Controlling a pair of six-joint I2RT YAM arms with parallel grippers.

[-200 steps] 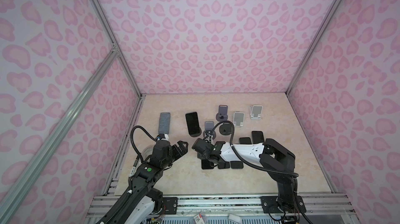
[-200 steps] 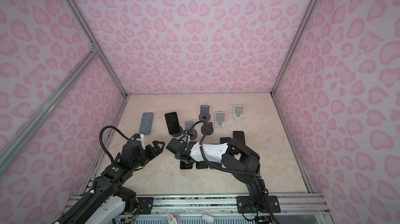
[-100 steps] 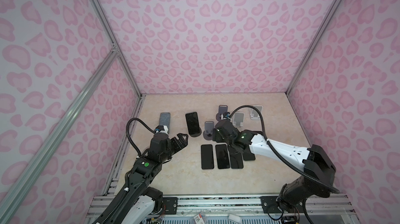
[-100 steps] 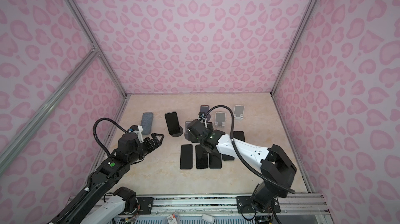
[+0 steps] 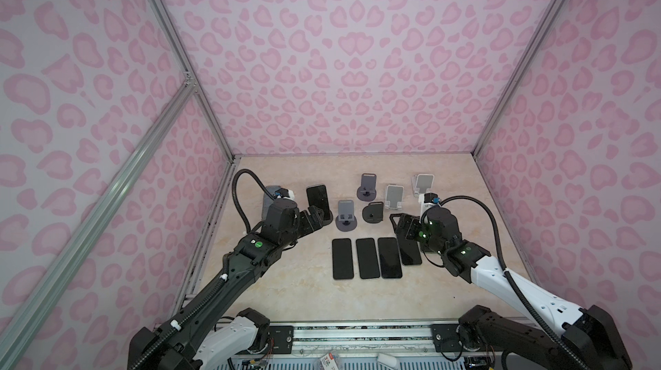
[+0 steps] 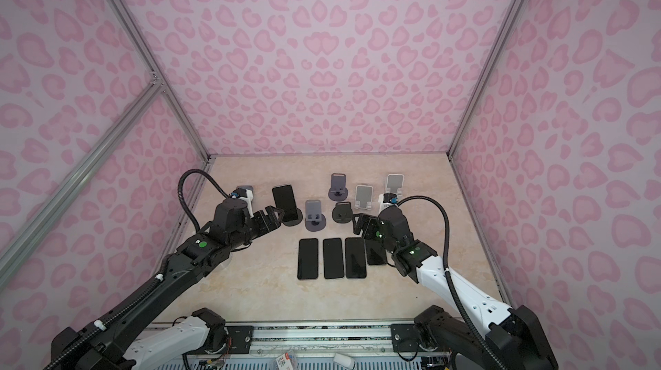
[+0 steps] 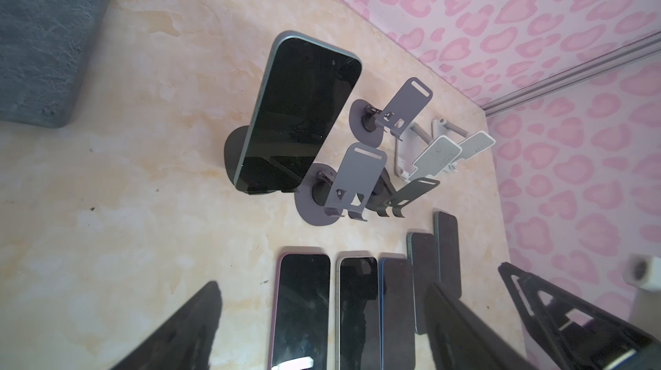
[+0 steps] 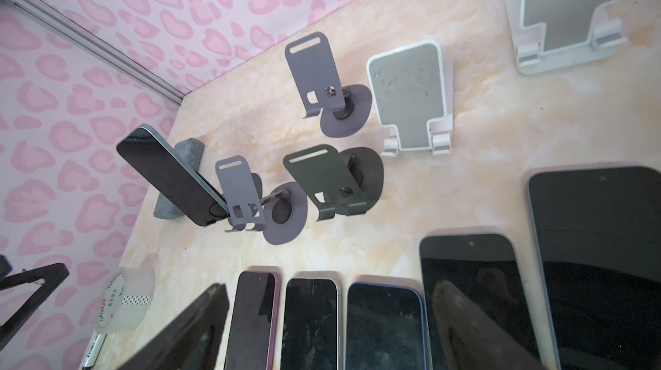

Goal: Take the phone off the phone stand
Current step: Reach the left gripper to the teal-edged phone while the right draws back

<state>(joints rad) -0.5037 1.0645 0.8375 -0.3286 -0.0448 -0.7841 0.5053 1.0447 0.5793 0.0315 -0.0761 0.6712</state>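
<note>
While one handset is yet to come off, phone [image 7: 304,114]: leaning back on the black stand [image 7: 234,150], lower edge seated in its lip, at about 10 o'clock from the middle of the table [image 5: 286,296] in both top views
Left gripper [image 5: 314,219]: held well up at about 8 o'clock of the black stand; fingers [image 7: 171,332] apart with nothing between them, and no contact with the phone that the wrist view shows
Right gripper [image 5: 406,228]: at about 3 o'clock from the table's middle, over the right end of the flat row; fingers [image 8: 189,332] apart, empty
Flat row: five handsets lying screen up at about 6 o'clock of the stands: first flat phone [image 5: 342,258], second flat phone [image 5: 367,258], third flat phone [image 5: 390,257], fourth flat phone [image 5: 410,252] partly under the right gripper, fifth flat phone [image 8: 601,261] clear only in the wrist views
Bare stands: purple stand [image 5: 346,216], far purple stand [image 5: 368,187], dark green stand [image 5: 372,211], white stand [image 5: 394,197], far white stand [image 5: 424,184], spread from 12 to 2 o'clock of the table's middle
Done: five bare stands against five flat handsets suggests most of the clearing is finished
Left: one grip on the last phone, a lift clear of the lip, then laying it down; no grip is made yet
</note>
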